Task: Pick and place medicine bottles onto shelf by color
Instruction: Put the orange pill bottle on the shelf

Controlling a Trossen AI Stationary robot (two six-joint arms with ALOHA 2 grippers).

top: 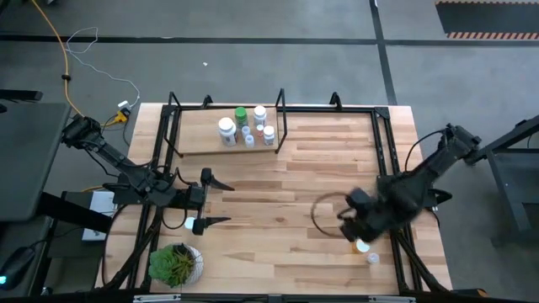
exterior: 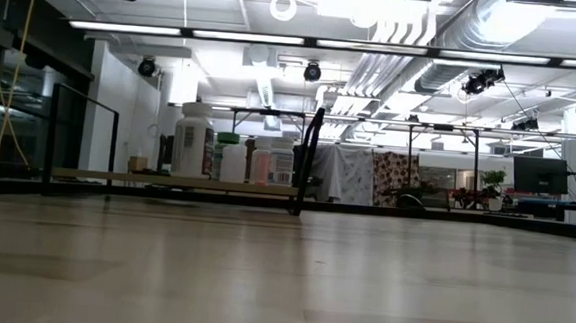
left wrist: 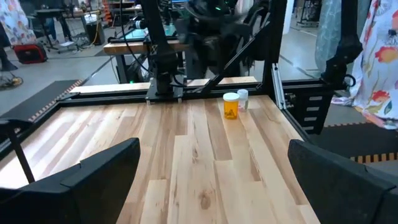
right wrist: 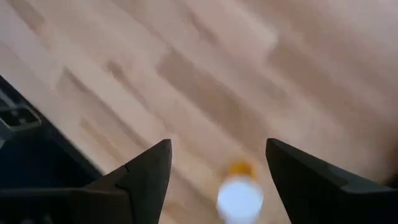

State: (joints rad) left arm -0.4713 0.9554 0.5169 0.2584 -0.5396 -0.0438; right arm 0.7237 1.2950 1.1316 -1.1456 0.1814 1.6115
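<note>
The shelf (top: 194,143) stands at the table's far edge and carries several medicine bottles on its plank: a large white one (top: 226,130), a green one (top: 241,115) and smaller white ones (top: 259,114). An orange bottle with a white cap (top: 362,246) and a small white bottle (top: 372,258) stand upright on the table near its right front corner. My right gripper (right wrist: 217,146) hangs open above the orange bottle (right wrist: 239,193), pointing steeply down, and touches nothing. My left gripper (top: 221,200) waits open at the table's left side, pointing level across the table toward the orange bottle (left wrist: 231,106).
A potted green plant (top: 175,263) stands at the near left corner, close to my left arm. Black frame rods (top: 386,143) run along the table's right side beside my right arm. Bare wood (top: 278,194) lies between the shelf and the two loose bottles.
</note>
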